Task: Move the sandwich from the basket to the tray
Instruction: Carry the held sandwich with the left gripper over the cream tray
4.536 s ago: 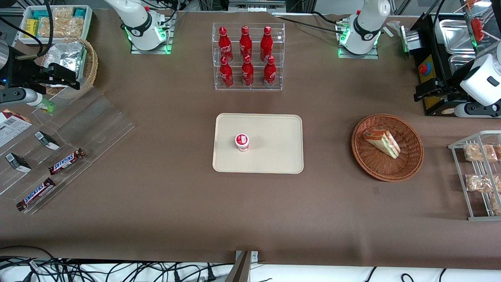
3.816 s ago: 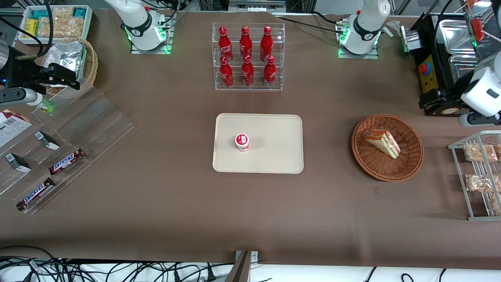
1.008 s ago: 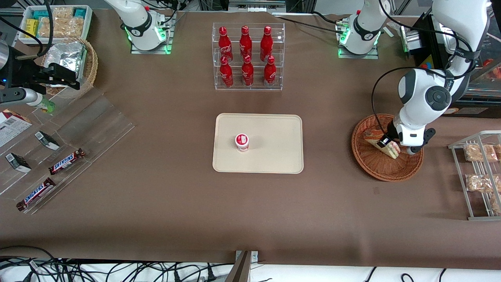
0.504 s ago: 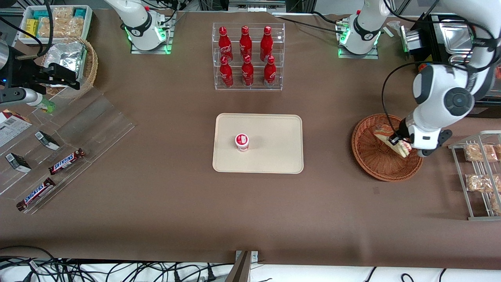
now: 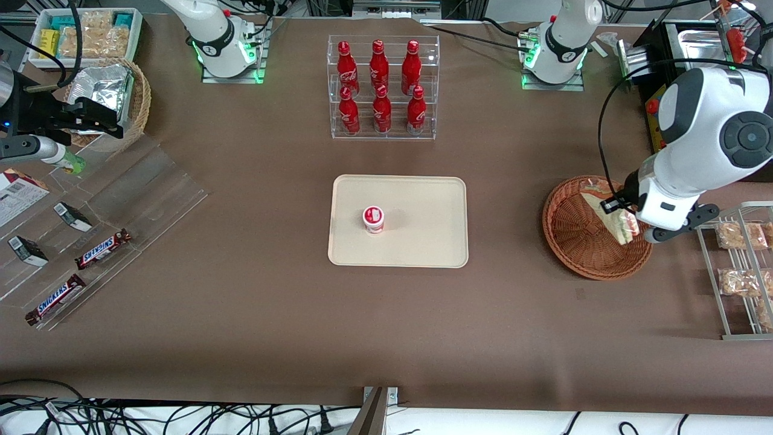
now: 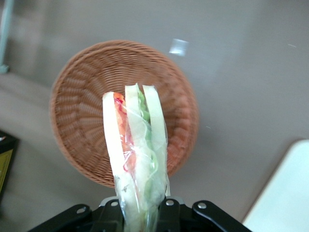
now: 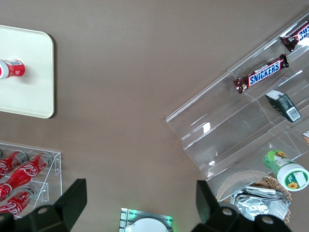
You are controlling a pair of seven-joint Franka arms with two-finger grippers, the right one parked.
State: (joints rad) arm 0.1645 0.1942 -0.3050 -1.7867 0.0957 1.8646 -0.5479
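While clamped on the sandwich (image 6: 136, 159), end effector (image 6: 140, 215) above basket (image 6: 82, 87); tray (image 5: 423, 199) well apart

A big desk (image 5: 253, 314) with a brown cloth fills the front view. Along the bottom edge a white floor strip shows, with black cables (image 5: 151, 417) lying on it. The light is even and soft, with faint shadows.

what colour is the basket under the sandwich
Reddish-brown woven basket, clearest in the left wrist view; the gripper holds the sandwich above it.
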